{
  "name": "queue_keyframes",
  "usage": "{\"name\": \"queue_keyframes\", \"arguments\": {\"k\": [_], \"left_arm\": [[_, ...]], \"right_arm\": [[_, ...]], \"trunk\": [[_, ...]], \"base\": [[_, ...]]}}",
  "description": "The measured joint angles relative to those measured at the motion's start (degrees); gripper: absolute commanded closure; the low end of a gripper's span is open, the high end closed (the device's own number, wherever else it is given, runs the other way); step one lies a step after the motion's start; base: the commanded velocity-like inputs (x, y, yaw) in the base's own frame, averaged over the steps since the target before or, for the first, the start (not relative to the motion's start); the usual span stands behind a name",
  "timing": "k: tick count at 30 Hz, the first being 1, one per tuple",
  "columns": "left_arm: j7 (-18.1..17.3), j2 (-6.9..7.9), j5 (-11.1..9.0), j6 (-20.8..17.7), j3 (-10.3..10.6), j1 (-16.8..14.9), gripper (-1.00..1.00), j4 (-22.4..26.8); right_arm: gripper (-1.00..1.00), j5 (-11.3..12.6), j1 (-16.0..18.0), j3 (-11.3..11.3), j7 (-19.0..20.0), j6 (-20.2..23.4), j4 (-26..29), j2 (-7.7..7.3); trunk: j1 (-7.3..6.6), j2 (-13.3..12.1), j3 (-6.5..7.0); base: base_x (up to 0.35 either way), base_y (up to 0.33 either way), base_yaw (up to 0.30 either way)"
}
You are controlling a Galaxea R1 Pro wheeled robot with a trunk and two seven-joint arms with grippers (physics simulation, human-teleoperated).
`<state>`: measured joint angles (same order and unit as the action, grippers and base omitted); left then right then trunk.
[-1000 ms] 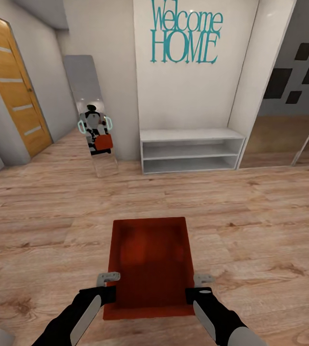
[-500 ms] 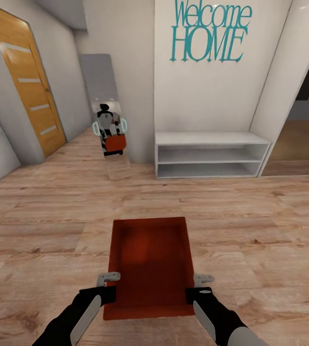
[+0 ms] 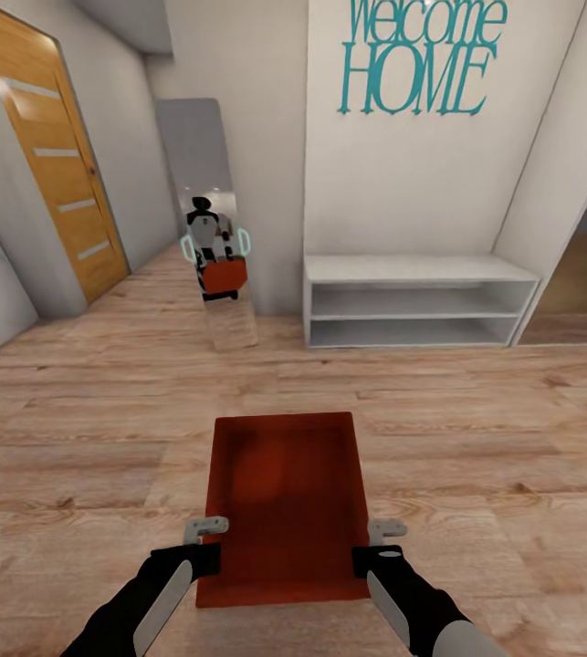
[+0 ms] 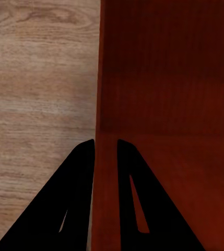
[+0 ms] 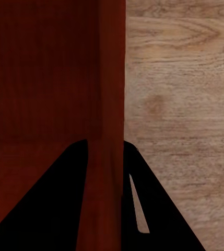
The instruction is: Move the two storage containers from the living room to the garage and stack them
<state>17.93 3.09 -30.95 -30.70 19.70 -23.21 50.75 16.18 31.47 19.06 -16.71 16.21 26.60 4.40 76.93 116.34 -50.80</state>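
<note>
So the robot's in transit here, carrying one storage container [image 3: 284, 506] out in front of it over a light wood plank floor [image 3: 476, 429]. Left tool [image 3: 204, 540] is clamped on the bin's left wall and right tool [image 3: 377, 540] on the right wall. Both wrist views make this pretty clear: each one has a finger inside the bin and one outside, with the orange-red wall [image 4: 105, 157] pinched between them (same story on the other side [image 5: 112, 157]). The bin sits level and open side up, looks empty.

Ahead there's a white shelf unit [image 3: 416, 301] under a teal "Welcome HOME" sign [image 3: 421, 59], a leaning mirror [image 3: 215, 219] with the robot's reflection in it, and a wooden-slat door [image 3: 51, 155] off to the left.

My take on doing this well: this clearly isn't the garage yet, so the job is just driving. Keep both arms locked at the same spacing so neither wall slips out, turn the base gently, and don't let the bin tip. Probably worth giving the mirror and shelf a wide berth when swinging round.
</note>
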Motion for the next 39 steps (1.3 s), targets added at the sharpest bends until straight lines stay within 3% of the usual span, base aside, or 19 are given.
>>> {"name": "queue_keyframes", "arguments": {"k": [9,20,39], "left_arm": [[-0.01,0.01,-0.05,0.07,0.03,0.0,1.0,-0.05],[-0.01,0.01,-0.07,0.07,0.03,0.01,1.0,-0.06],[0.0,0.01,-0.09,0.08,0.02,0.0,1.0,-0.07]], "right_arm": [[1.0,-0.02,0.01,0.02,-0.02,0.0,0.0,0.0],[1.0,0.0,0.01,0.04,-0.04,0.0,-0.02,0.01],[1.0,-0.1,0.01,0.0,-0.01,0.02,-0.01,0.01]], "trunk": [[0.0,0.0,0.0],[0.0,0.0,0.0],[0.0,0.0,0.0]], "base": [[0.342,0.086,0.023],[0.343,0.007,0.223],[0.344,0.094,0.043]]}}
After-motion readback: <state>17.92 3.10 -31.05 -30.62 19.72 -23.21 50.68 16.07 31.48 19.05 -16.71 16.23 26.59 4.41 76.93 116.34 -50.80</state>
